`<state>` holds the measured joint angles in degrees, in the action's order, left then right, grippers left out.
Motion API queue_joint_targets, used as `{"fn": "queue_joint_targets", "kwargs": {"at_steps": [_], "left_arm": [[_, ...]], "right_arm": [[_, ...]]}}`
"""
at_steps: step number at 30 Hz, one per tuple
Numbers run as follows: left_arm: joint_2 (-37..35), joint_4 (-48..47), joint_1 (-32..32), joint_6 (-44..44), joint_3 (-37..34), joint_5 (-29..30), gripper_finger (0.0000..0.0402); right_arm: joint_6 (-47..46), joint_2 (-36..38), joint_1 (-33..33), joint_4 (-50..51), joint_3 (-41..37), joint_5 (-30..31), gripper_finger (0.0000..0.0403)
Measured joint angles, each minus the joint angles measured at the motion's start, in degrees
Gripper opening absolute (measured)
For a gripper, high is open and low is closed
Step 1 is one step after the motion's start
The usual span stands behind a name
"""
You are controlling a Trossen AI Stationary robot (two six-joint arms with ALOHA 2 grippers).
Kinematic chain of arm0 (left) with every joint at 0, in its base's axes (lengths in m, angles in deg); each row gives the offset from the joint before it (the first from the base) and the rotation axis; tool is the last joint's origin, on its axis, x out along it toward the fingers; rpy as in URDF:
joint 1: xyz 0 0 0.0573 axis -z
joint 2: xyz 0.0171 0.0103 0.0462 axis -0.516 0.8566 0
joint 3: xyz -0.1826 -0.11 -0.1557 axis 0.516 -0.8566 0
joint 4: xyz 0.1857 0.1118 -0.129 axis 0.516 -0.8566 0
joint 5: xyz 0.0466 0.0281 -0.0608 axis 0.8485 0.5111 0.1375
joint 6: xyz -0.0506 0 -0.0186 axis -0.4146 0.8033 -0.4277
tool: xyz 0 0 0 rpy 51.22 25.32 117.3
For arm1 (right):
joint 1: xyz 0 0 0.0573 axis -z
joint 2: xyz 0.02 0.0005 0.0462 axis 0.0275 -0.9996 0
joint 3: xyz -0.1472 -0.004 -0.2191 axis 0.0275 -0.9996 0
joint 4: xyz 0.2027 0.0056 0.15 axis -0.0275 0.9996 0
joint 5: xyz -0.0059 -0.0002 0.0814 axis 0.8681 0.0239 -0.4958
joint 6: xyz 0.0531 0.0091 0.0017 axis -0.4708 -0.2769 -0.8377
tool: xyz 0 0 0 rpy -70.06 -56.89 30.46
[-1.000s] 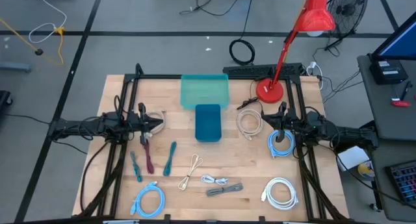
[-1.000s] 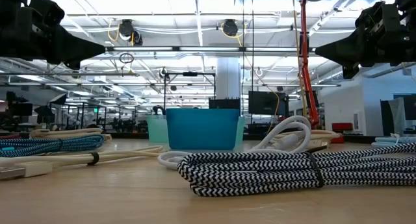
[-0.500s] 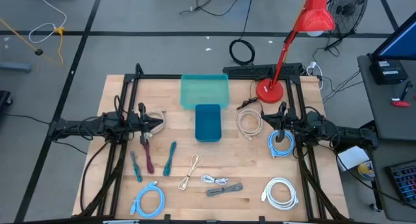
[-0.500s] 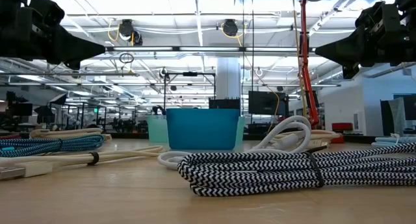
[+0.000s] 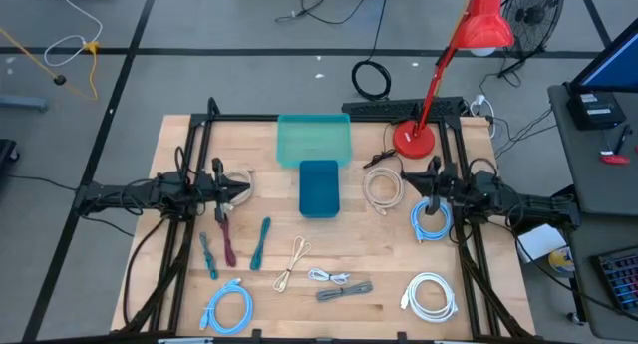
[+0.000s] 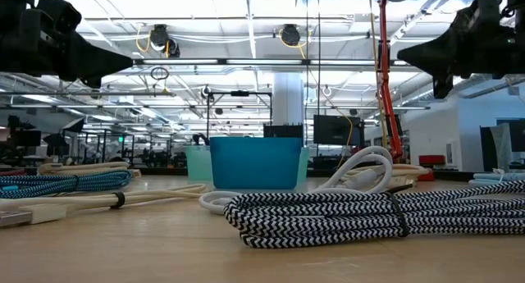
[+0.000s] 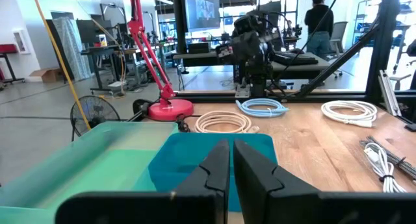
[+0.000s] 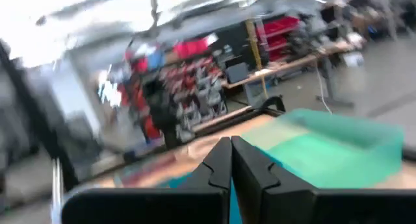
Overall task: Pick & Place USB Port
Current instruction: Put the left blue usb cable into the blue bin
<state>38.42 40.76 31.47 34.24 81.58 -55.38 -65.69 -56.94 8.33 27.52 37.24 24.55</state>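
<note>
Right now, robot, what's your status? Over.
Left pincer shut, empty, above the table. Right pincer shut, empty. Coiled white cable untouched. Nothing blocking.

grey floor (image 5: 199, 25), red lamp (image 5: 485, 20)

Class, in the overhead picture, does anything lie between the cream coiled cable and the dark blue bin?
Nothing visible does: only bare table separates the cream coiled cable from the dark blue bin.

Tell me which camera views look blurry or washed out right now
Right wrist view: smeared with motion blur, the green bin soft and the upper left corner blown out white. Low view: bright ceiling lights glare above, while the striped cable in front stays sharp. High view and left wrist view: evenly lit and clear.
</note>
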Motion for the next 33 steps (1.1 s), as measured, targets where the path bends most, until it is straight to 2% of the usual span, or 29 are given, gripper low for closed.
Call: {"fn": "queue_joint_targets", "kwargs": {"at_steps": [7,10,12,17,20,26,28,29,33], "left_arm": [[0.0,-0.02,0.0,0.0,0.0,0.02,0.0026],[0.02,0.0,0.0,0.0,-0.02,0.0,0.0026],[0.02,-0.02,0.0,0.0,-0.02,0.02,0.0026],[0.02,0.0,0.0,0.0,0.0,0.02,0.0026],[0.01,-0.02,0.0,0.0,0.0,0.0,0.0026],[0.0,-0.02,0.0,0.0,-0.01,0.0,0.0026],[0.01,0.0,0.0,0.0,-0.01,0.01,0.0026],[0.01,0.06,-0.01,-0.06,-0.02,0.87,0.0026],[0.02,5.49,-0.03,-3.2,-0.02,14.11,0.0026]], "right_arm": [[-36.84,-0.02,0.01,-8.56,0.0,10.24,0.0],[-48.04,-0.02,0.01,-12.13,0.0,14.91,0.0],[-52.0,-0.02,0.01,-13.8,0.0,18.38,0.0],[-52.4,-0.02,0.01,-17.65,0.0,23.8,0.0],[-50.89,-0.02,0.01,-19.07,0.0,23.96,0.0],[-39.2,-0.02,0.01,-16.65,0.0,24.02,0.0],[-38.77,-0.02,0.01,-16.74,0.0,24.03,0.0],[-39.12,-0.02,0.01,-16.74,0.0,24.04,0.0],[-38.66,-0.02,0.01,-16.73,0.0,28.27,0.0]]}}
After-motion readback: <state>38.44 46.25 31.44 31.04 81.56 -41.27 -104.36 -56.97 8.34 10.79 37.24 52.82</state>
